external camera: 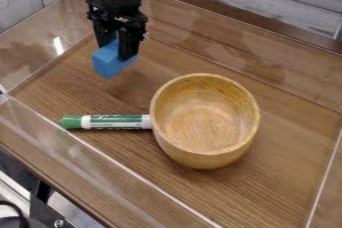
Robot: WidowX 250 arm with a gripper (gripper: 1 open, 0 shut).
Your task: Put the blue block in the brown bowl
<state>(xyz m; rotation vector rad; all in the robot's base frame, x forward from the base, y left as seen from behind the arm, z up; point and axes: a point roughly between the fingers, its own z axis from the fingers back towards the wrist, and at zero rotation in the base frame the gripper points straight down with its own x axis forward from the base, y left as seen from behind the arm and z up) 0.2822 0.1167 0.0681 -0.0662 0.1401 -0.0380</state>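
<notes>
The blue block (110, 63) hangs a little above the wooden table, pinched at its upper right by my black gripper (124, 50), which points straight down and is shut on it. The brown bowl (205, 120) stands upright and empty to the right and nearer the front, well apart from the block.
A green-and-white marker pen (107, 122) lies flat just left of the bowl. Clear plastic walls (27, 122) ring the wooden table (267, 62). A light wall runs along the back.
</notes>
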